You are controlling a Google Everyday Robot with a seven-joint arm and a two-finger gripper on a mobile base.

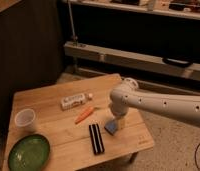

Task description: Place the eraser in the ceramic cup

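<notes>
Risk: my end effector (116,121) hangs right over the blue pad (111,128), not the eraser (96,138). Dropping here would pinch the wrong thing.

The eraser lies flat on the desk (43,100), just beside me on the cup's side. The ceramic cup (25,120) is well apart beyond it. The long eraser could tip that small cup.

My arm reaches in over the desk edge, wrist bent down, end effector released and empty.

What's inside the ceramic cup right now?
Nothing shows inside the ceramic cup, only its pale inner wall; the near wall partly hides the bottom. The eraser lies flat on the table, and the gripper hangs over the blue pad.
</notes>
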